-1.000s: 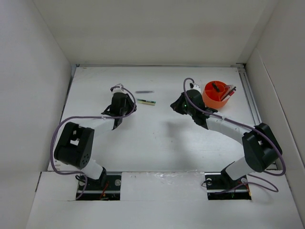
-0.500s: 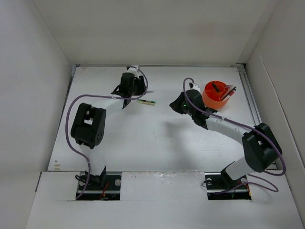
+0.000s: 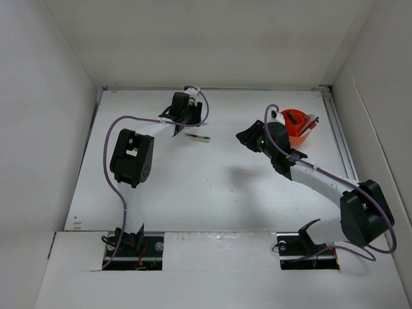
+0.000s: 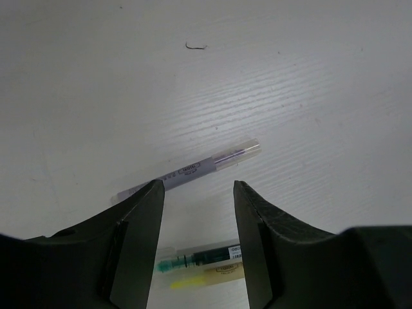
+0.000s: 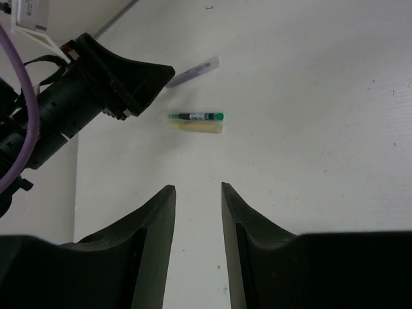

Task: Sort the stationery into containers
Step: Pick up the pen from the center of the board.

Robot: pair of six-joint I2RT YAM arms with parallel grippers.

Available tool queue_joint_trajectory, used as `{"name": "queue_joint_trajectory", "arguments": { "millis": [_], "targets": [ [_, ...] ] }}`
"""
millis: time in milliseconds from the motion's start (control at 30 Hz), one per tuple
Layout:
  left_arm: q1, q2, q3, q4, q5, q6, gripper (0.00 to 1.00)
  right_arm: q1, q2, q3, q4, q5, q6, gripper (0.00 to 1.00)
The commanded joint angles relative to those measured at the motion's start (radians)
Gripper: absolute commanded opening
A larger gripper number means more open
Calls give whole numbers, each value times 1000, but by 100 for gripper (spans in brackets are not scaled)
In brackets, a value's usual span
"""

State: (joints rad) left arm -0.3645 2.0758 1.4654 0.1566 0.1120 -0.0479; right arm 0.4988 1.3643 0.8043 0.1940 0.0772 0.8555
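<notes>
The left jaws are hanging spread and empty over the bench [image 4: 309, 77], the grey pen [image 4: 193, 168] lying just beyond them at 12 o'clock, running 8 to 2; the right jaws, also spread, are sitting well apart.

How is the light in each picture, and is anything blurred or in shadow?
Top view: even bright light, a soft shadow on the table beside the right arm. Left wrist view: the grey pen is sharp, the dark fingers show little detail. Right wrist view: the marker is small but clear.
</notes>
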Motion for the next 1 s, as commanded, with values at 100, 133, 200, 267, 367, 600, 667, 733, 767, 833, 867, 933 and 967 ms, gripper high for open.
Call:
{"name": "queue_joint_trajectory", "arguments": {
  "millis": [100, 133, 200, 267, 367, 600, 667, 733, 767, 833, 867, 933, 967],
  "targets": [
    [-25, 26, 78, -72, 34, 109, 48, -11, -8, -1, 61, -62, 5, 42],
    [-25, 47, 90, -90, 25, 109, 48, -11, -8, -1, 61, -62, 5, 42],
    [-25, 72, 148, -121, 2, 109, 48, -11, -8, -1, 61, -62, 5, 42],
    [-25, 108, 205, -166, -8, 109, 48, -11, 1, 9, 61, -73, 5, 42],
    [-34, 153, 268, -204, -32, 109, 48, -11, 1, 9, 61, -73, 5, 42],
    [-34, 184, 303, -236, -61, 89, 48, -20, 1, 9, 61, -82, 5, 42],
    [-34, 184, 303, -236, -70, 79, 49, -20, 1, 9, 70, -82, 5, 42],
    [-34, 194, 325, -259, -83, 69, 49, -20, 1, 9, 70, -82, 5, 42],
    [-34, 207, 334, -270, -83, 69, 49, -20, 1, 9, 70, -91, 5, 42],
    [-34, 234, 370, -310, -109, 50, 49, -20, 1, 9, 70, -91, 5, 42],
    [-34, 243, 381, -322, -109, 49, 49, -20, 1, 9, 70, -91, 5, 42],
    [-34, 253, 381, -331, -124, 25, 49, -20, 1, 9, 70, -91, 5, 42],
    [-34, 253, 381, -331, -124, 25, 49, -20, 1, 9, 70, -91, 5, 42]
  ]
}}
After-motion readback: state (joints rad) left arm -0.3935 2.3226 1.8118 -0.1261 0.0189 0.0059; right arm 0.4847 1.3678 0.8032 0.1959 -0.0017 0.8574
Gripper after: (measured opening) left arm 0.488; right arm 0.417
